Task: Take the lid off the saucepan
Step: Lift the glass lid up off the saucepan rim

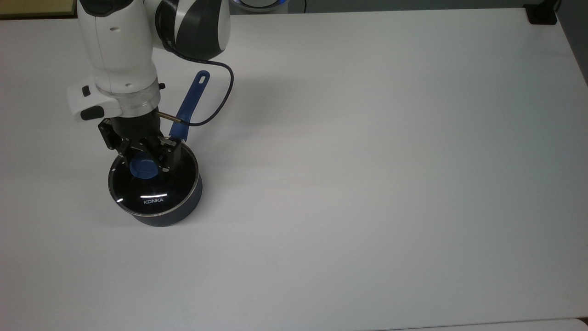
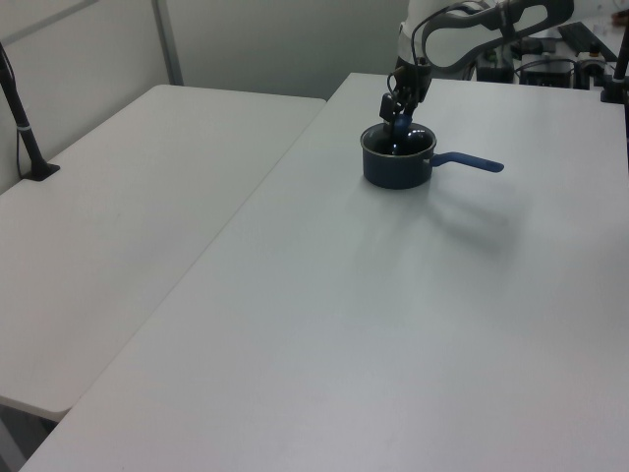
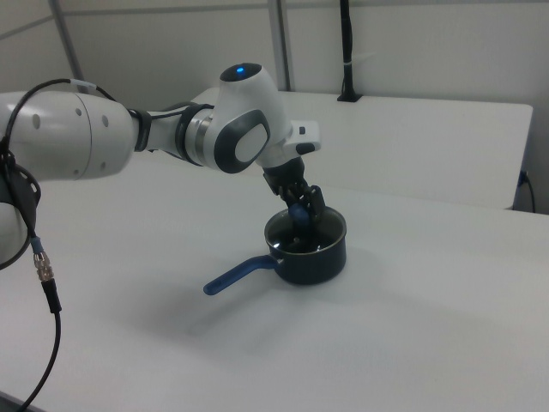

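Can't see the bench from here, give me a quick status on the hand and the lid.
Hand closing on the lid's knob. Lid seated on the saucepan, not lifted. Nothing in the way.

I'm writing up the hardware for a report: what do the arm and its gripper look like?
The arm has glossy white shells with dark grey joint sections, and a blue light on one joint. A thin dark cable loops beside the wrist. The gripper is black, with two blocky fingers.

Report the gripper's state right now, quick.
Gripper: closing on the blue knob of the lid, which sits on the saucepan.
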### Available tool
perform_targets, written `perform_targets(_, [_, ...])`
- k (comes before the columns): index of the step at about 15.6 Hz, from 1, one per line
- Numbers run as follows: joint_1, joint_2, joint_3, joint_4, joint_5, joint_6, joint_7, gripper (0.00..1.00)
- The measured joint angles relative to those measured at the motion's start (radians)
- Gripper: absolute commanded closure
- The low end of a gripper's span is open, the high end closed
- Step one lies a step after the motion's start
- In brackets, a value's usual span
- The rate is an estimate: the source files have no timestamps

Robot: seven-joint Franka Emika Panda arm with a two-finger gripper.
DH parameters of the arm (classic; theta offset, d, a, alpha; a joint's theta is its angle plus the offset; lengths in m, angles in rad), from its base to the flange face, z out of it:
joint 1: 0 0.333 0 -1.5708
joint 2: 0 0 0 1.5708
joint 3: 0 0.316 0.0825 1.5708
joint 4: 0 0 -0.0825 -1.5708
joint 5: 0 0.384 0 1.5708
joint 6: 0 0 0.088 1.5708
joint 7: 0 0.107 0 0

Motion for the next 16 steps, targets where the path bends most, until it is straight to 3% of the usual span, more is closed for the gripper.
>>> perform_targets(6, [0.0, -0.011, -0.001, 0.009, 0.0, 0.0, -0.001, 0.46])
perform_targets(16, [0.005, -0.069, -0.001, 0.012, 0.0, 0.0, -0.001, 0.5])
